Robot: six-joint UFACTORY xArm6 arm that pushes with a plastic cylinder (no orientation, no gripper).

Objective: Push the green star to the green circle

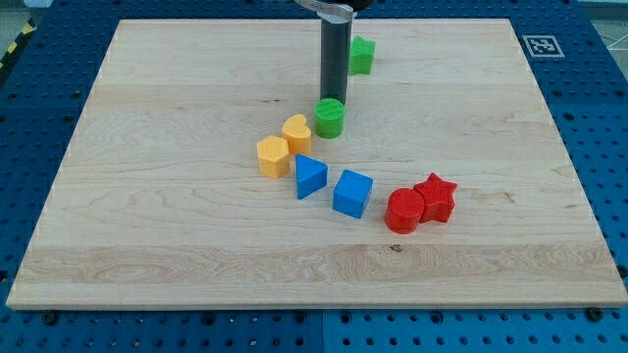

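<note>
Green star (362, 54) behind rod | my tip (334, 102) touching green circle (330, 118) — no pincer shows | yellow heart (297, 132) beside circle

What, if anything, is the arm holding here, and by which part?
Nothing is held. The arm ends in a bare rod; my tip sits just above the green circle, below-left of the green star.

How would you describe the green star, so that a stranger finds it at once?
Start at the wooden board and follow the dark rod down from the view's top. The green star lies just right of it, partly hidden. Unlike the green circle, it stands alone, nearest the top edge.
</note>
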